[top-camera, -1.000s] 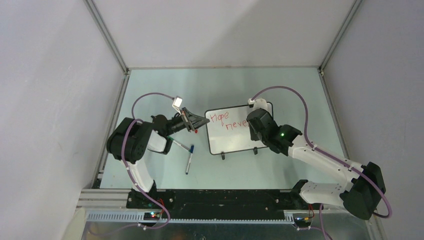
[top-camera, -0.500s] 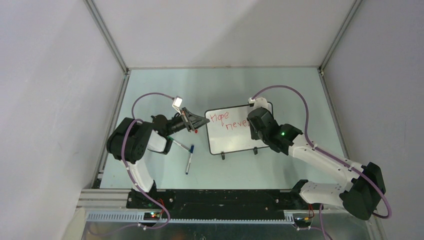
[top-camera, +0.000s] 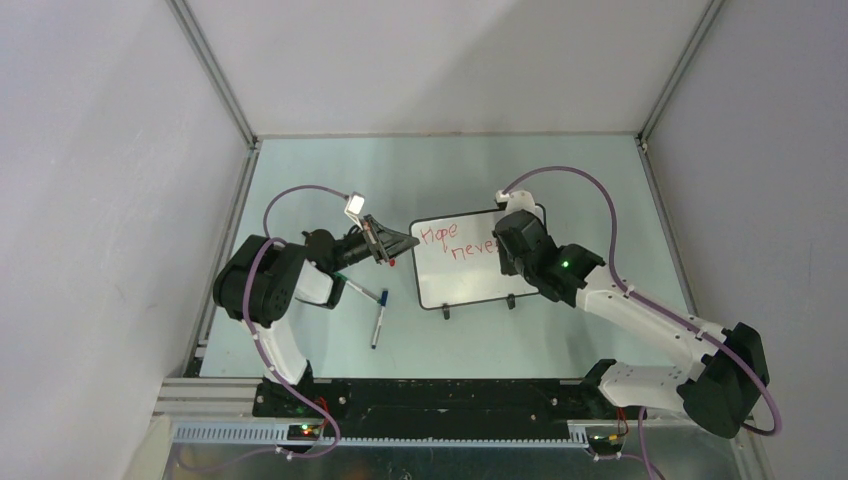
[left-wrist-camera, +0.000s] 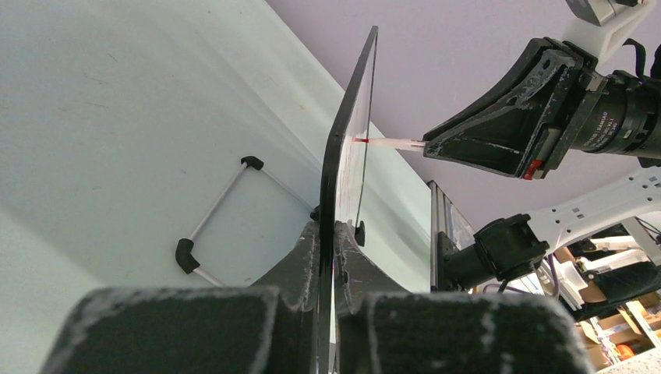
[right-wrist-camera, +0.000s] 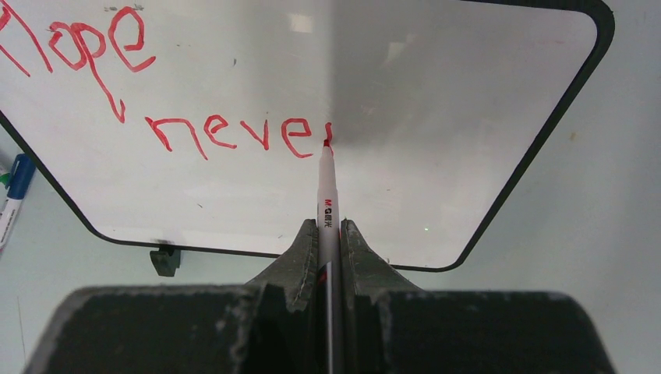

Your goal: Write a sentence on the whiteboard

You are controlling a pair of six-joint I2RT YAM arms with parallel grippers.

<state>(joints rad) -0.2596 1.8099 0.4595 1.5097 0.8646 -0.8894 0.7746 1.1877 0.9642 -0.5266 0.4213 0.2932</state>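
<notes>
The whiteboard (top-camera: pixel 462 262) stands tilted at mid table on two black feet; it also shows edge-on in the left wrist view (left-wrist-camera: pixel 348 156) and face-on in the right wrist view (right-wrist-camera: pixel 436 93). My left gripper (top-camera: pixel 408 243) is shut on its left edge (left-wrist-camera: pixel 327 234). The sentence (right-wrist-camera: pixel 195 109) reads "Hope neve" in red, plus a started stroke. My right gripper (top-camera: pixel 508 250) is shut on a white red-tipped marker (right-wrist-camera: pixel 326 195). The marker tip touches the board just right of the last "e".
A blue-capped marker (top-camera: pixel 378 318) and a second pen (top-camera: pixel 358 290) lie on the table left of the board. The blue cap also shows in the right wrist view (right-wrist-camera: pixel 14 187). Grey walls close in the table on three sides.
The right gripper and marker have shifted slightly up and right along the board. The left arm and board have not moved.
</notes>
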